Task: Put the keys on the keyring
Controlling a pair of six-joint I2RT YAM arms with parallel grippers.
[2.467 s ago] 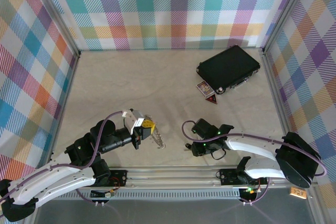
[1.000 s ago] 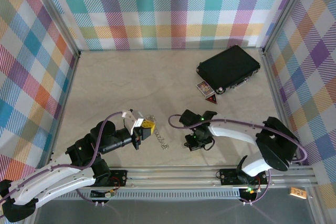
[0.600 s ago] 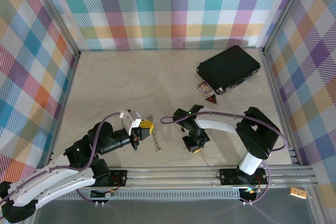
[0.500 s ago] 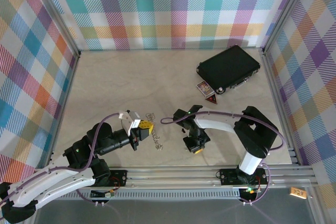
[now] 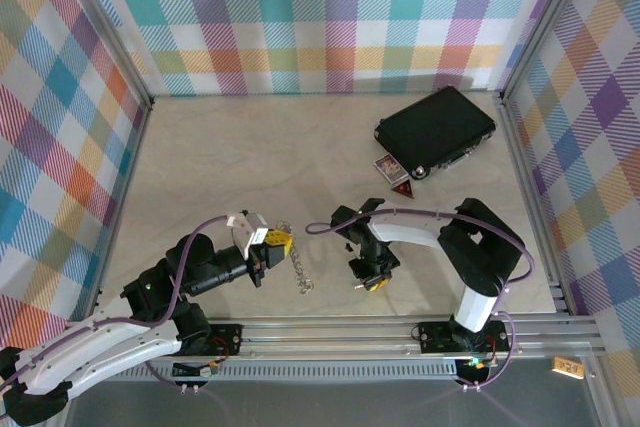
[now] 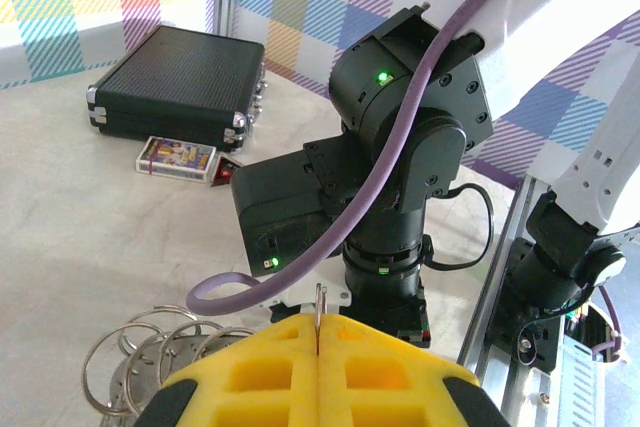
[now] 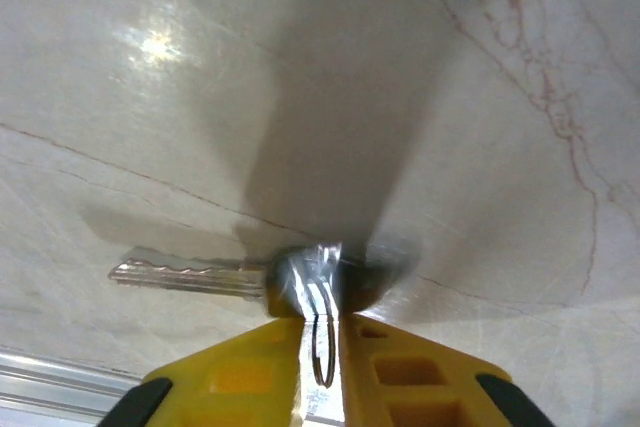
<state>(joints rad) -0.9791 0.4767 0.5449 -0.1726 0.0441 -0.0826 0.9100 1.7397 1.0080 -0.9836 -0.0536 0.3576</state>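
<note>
Left pincer point(image 6: 318, 332): shut on the keyring point(image 6: 150, 355), its rings just beside it.
Right pincer point(image 7: 320, 335): narrow gap around a small ring point(image 7: 322, 352); cannot tell if it grips.
Key point(image 7: 245, 277): lying on the surface point(image 7: 470, 97), at the right pincer's tips.

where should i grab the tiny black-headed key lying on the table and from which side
Take the tiny black-headed silver key by its chunky head, coming straight down from above: it lies flat, and the thin blade hugs the tabletop, leaving little to pinch.

Beige table point(image 5: 250, 157) with black case point(image 5: 435, 130), card box point(image 5: 389, 169), key point(image 7: 190, 275)
</note>
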